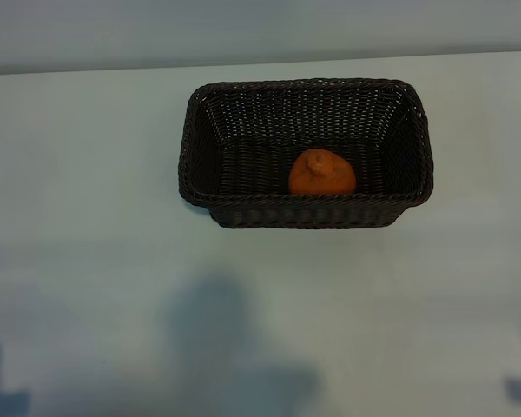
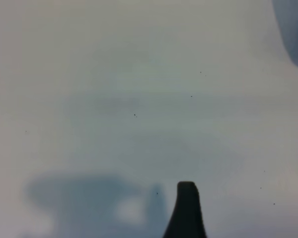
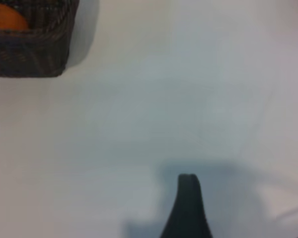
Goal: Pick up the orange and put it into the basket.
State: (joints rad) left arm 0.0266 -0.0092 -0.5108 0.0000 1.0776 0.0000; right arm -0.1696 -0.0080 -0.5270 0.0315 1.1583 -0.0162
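Observation:
The orange [image 1: 321, 174] lies inside the dark-brown woven basket [image 1: 304, 211], against its near wall, knobby stem end up. No gripper touches it. The exterior view shows neither arm, only their shadows along the table's near edge. In the right wrist view the basket's corner [image 3: 32, 49] and a sliver of the orange [image 3: 4, 18] sit far from my right gripper, of which a single dark fingertip [image 3: 188, 184] shows over bare table. The left wrist view holds one dark fingertip [image 2: 187, 191] of my left gripper above bare table. Both grippers are open and hold nothing.
The pale table [image 1: 87, 261] stretches wide around the basket on the left, right and near sides. Its far edge [image 1: 87, 71] runs just behind the basket.

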